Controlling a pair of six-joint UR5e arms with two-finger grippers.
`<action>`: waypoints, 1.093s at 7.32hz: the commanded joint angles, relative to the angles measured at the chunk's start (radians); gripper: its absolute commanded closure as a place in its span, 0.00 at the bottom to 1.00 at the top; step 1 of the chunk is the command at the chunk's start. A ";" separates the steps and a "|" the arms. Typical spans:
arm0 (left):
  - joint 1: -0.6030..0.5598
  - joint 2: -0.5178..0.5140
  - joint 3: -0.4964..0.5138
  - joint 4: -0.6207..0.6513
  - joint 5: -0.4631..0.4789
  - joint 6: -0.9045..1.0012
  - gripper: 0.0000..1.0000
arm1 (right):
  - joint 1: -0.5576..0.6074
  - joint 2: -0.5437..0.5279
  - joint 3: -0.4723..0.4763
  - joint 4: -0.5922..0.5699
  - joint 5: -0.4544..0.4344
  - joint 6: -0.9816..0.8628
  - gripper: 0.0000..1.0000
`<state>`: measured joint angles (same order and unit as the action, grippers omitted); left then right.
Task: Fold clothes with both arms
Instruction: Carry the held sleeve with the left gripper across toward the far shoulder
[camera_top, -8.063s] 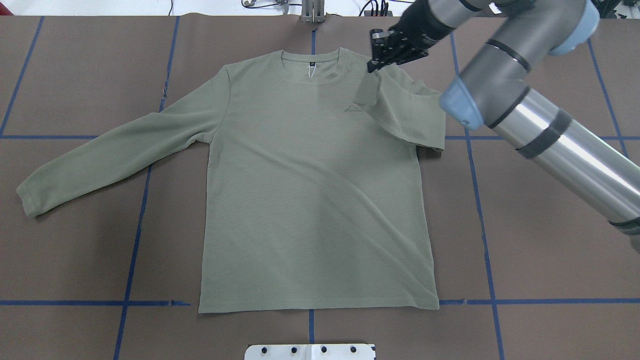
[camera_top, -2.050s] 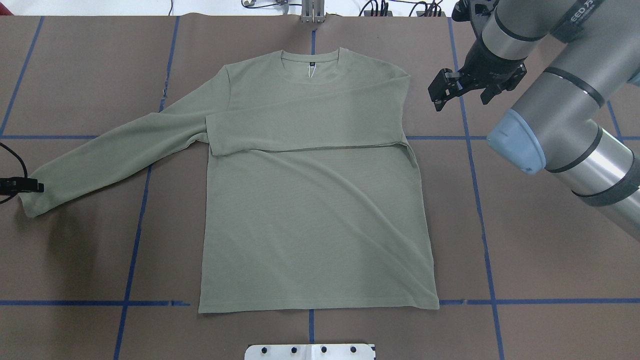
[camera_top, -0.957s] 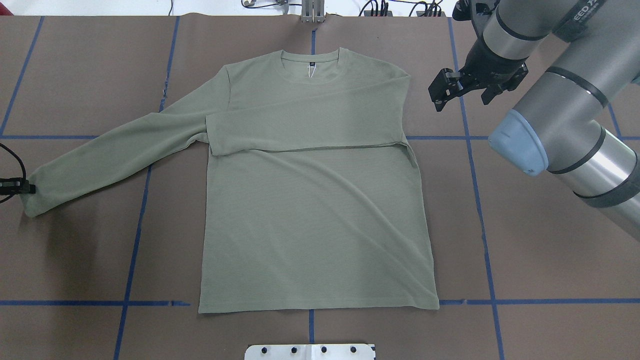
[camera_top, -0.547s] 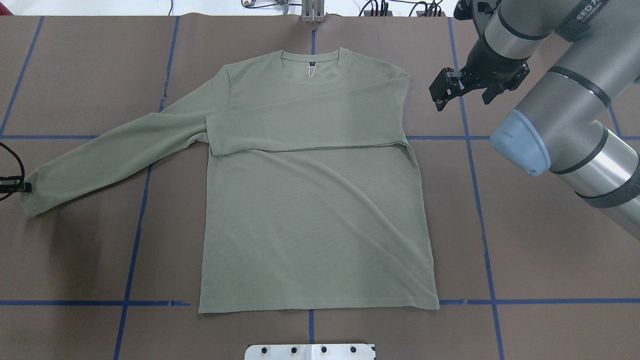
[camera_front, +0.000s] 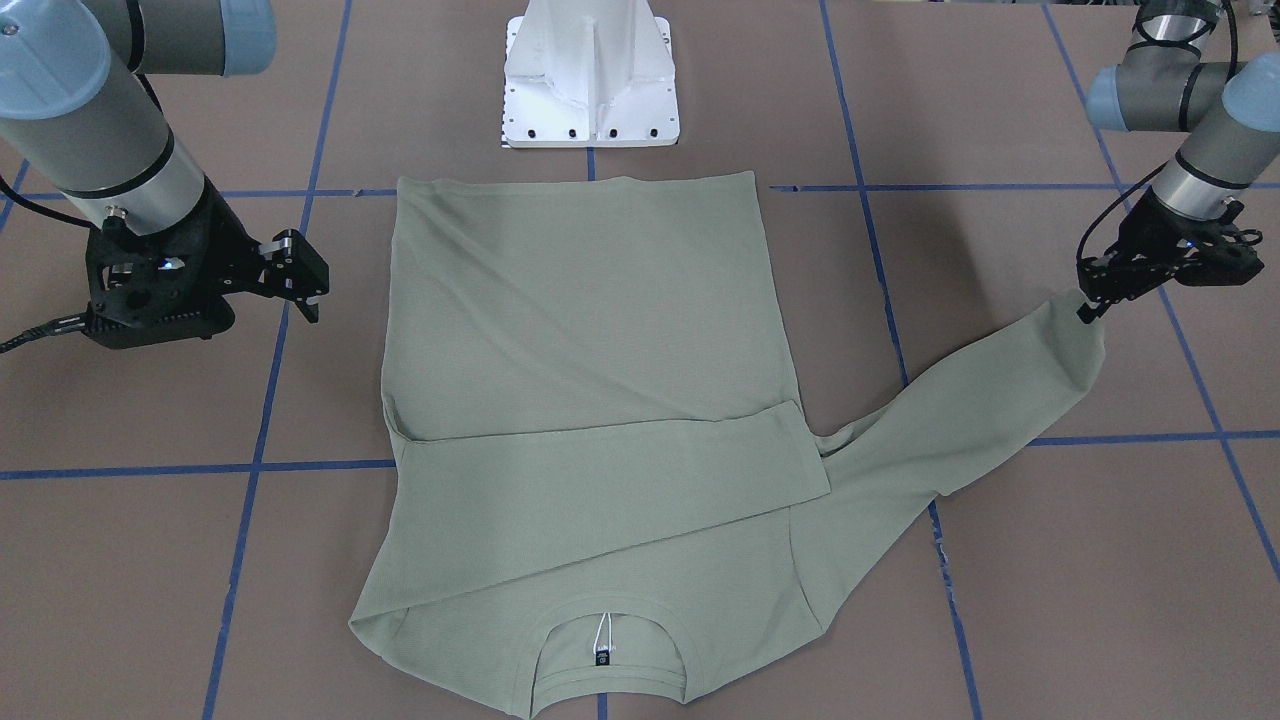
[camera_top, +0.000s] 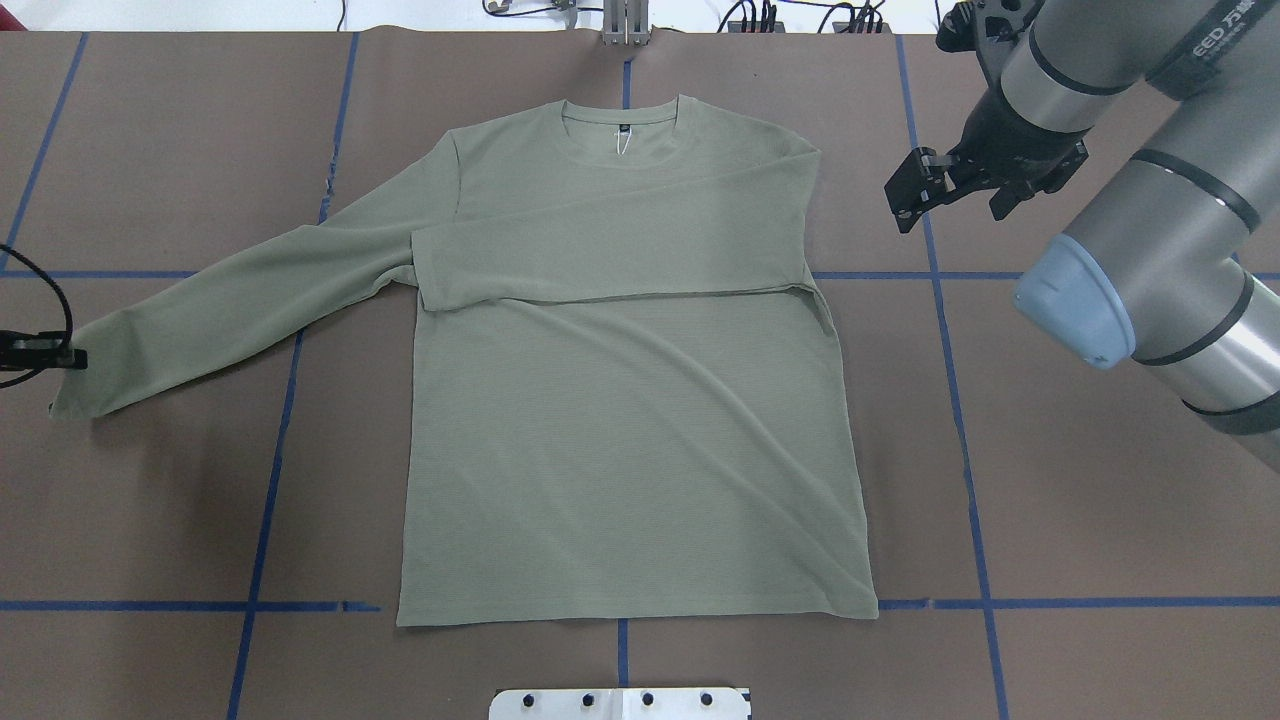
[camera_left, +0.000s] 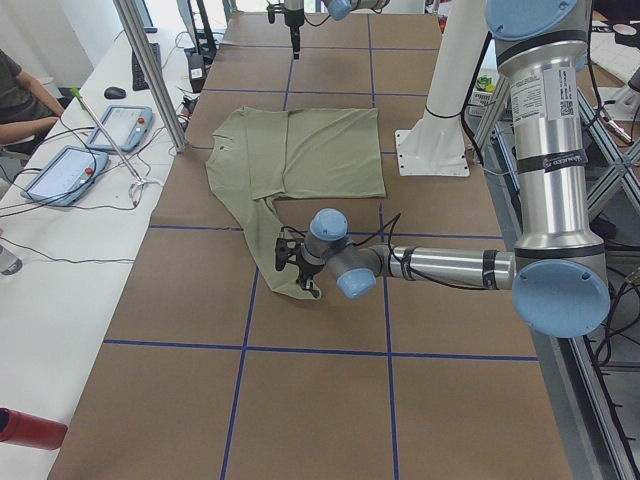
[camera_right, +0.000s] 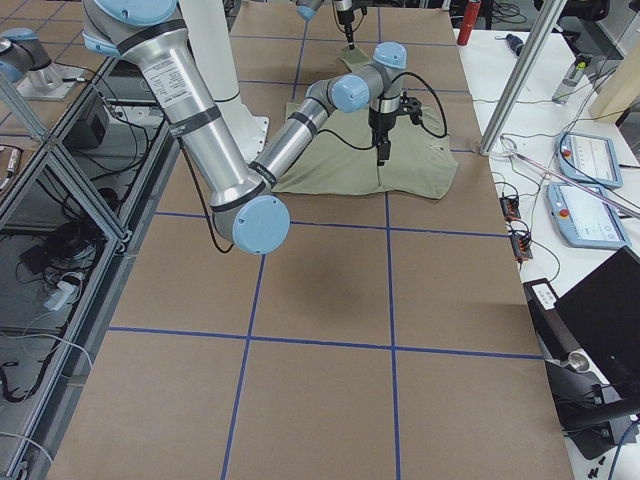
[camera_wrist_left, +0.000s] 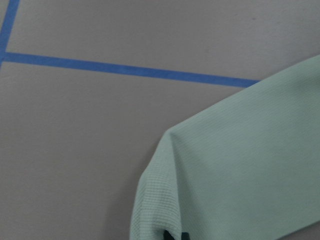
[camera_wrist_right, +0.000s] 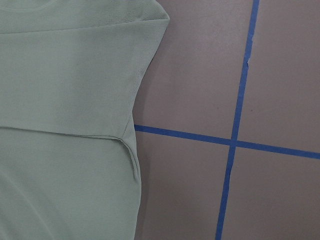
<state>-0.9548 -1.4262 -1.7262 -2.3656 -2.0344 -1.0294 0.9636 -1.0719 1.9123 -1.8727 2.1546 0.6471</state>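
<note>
Your shirt (camera_top: 630, 440) lies flat in the middle of the desk (camera_top: 1080, 520), with its collar on the side away from the robot. One sleeve (camera_top: 610, 250) is folded across the chest, and its cuff reaches the opposite armpit. The other sleeve (camera_top: 230, 300) stretches out to the robot's left, and the left pincer (camera_front: 1088, 300) is clamped on its cuff (the wrist camera shows cloth draped over the dark fingertips (camera_wrist_left: 168, 236)). The right pincer (camera_top: 952, 195) hangs spread wide, holding nothing, beside the shoulder on the robot's right and clear of the cloth.
</note>
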 joint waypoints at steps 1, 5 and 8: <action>0.004 -0.185 -0.093 0.300 0.002 -0.079 1.00 | 0.023 -0.051 0.019 0.003 0.001 -0.010 0.00; 0.010 -0.463 -0.098 0.552 -0.001 -0.228 1.00 | 0.067 -0.078 0.010 0.000 0.001 -0.075 0.00; 0.073 -0.756 -0.044 0.749 -0.001 -0.445 1.00 | 0.137 -0.181 0.011 0.012 0.069 -0.211 0.00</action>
<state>-0.9049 -2.0651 -1.8045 -1.6647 -2.0354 -1.3707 1.0620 -1.2005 1.9223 -1.8658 2.1890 0.5125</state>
